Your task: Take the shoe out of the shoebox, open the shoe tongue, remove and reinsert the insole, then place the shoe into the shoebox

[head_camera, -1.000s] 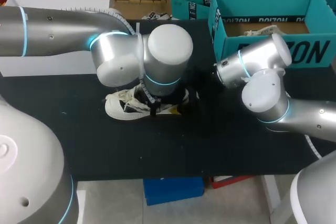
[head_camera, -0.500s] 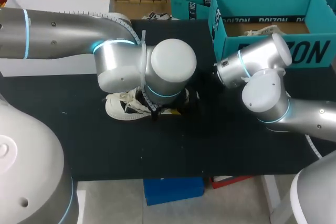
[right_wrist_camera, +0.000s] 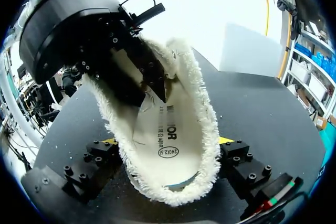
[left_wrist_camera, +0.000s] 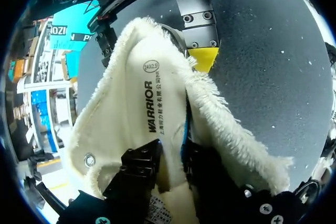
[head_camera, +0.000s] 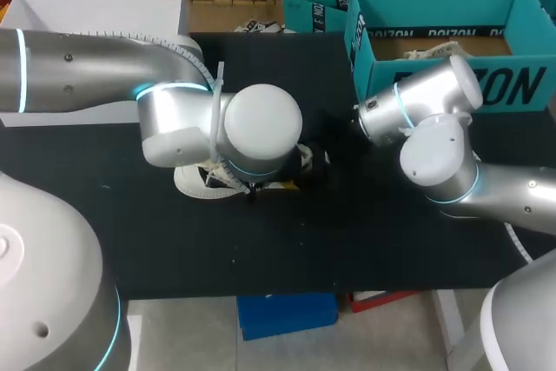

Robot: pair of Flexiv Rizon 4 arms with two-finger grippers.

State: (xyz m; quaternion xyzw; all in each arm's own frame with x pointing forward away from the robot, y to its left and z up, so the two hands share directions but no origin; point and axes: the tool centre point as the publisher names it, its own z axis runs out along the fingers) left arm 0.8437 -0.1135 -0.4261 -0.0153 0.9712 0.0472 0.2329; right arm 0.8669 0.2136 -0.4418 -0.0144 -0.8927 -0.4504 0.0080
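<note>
Your left tool (left_wrist_camera: 169, 167) is clamped on the fleecy cream insole (left_wrist_camera: 144, 98), still inside the shoe on the black desk (head_camera: 365, 232), and the right tool (right_wrist_camera: 167, 141) straddles the shoe's heel. Can't tell if that one's gripping. White shoe (head_camera: 193, 182) sits underneath, prob. for insole removal.

Fleecy insole (right_wrist_camera: 176, 124) clamped in left claw, right claw around shoe heel

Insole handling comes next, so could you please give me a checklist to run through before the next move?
1. The left end effector is shut on the insole: ok.
2. The insole is out of the shoe: not yet.
3. The right end effector grips the insole: no.
4. The shoe opening is reachable: cannot tell, the left arm hides it.
5. The shoebox is open: ok.
</note>
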